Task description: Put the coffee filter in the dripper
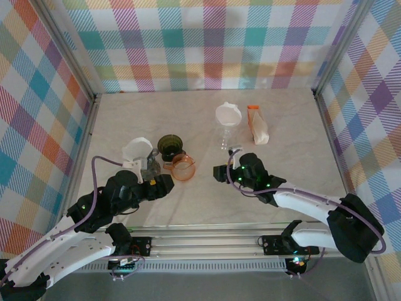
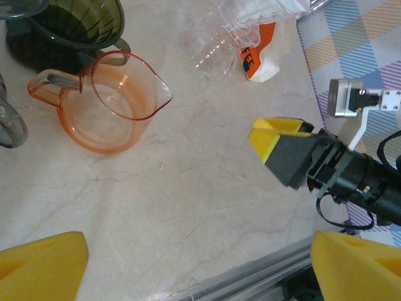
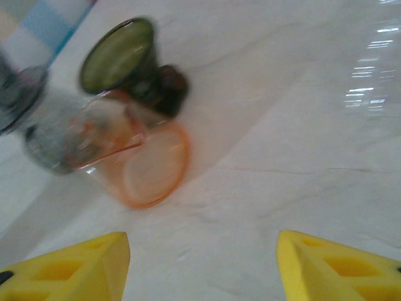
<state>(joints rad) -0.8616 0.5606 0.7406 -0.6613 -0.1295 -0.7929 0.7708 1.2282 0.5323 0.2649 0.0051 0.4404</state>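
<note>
On the marble table [image 1: 188,106] the green dripper [image 1: 169,146] stands mouth-up; left pincer [image 2: 199,268] and right pincer [image 3: 202,263] gape empty

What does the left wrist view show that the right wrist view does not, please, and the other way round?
Left wrist: the orange-and-white pack and the left gripper, open. Right wrist: mainly more of the blurred greyish glassware at its left edge. Both: the clear dripper, the orange pitcher, the dark green dripper next to it, the marble table and the right gripper, open.
</note>
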